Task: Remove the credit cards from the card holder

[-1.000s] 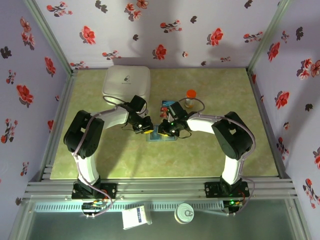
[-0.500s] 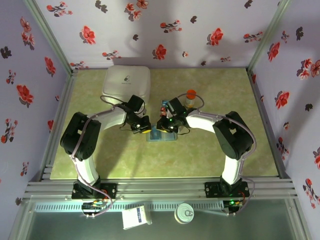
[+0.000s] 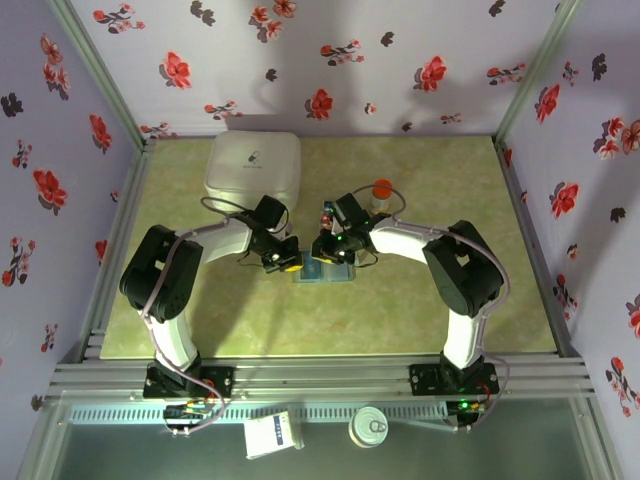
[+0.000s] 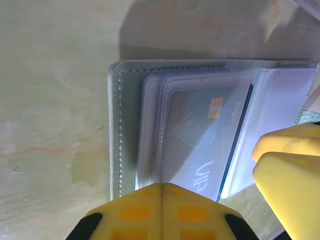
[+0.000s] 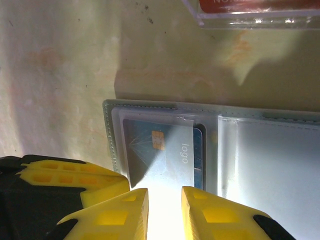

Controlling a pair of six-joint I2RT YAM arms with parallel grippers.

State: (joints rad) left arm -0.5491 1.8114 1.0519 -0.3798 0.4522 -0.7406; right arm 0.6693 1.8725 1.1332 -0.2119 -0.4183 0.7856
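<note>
The left gripper (image 4: 162,192) has just been brought fully together: its jaws are now clenched, fingertip against fingertip, at the near edge of the card holder (image 4: 116,125). Nothing can be seen caught between them, so the holder is judged to be pressed down rather than pinched. The holder lies opened flat on the tabletop (image 4: 50,75), in the middle between the two arms, and has not been shifted over the last second. A blue-teal card (image 4: 200,135) is seen inside a clear sleeve of the holder, not yet drawn out. The right gripper (image 5: 164,200) has been eased slightly further over the holder; a narrow gap is kept between its jaws at the sleeve's near edge, and whether the card or sleeve is nipped there cannot be told because of glare. A red-orange card (image 5: 250,5) lies just beyond the holder. With the holder steadied, a pull on the sleeved card is judged to be the step in hand.
</note>
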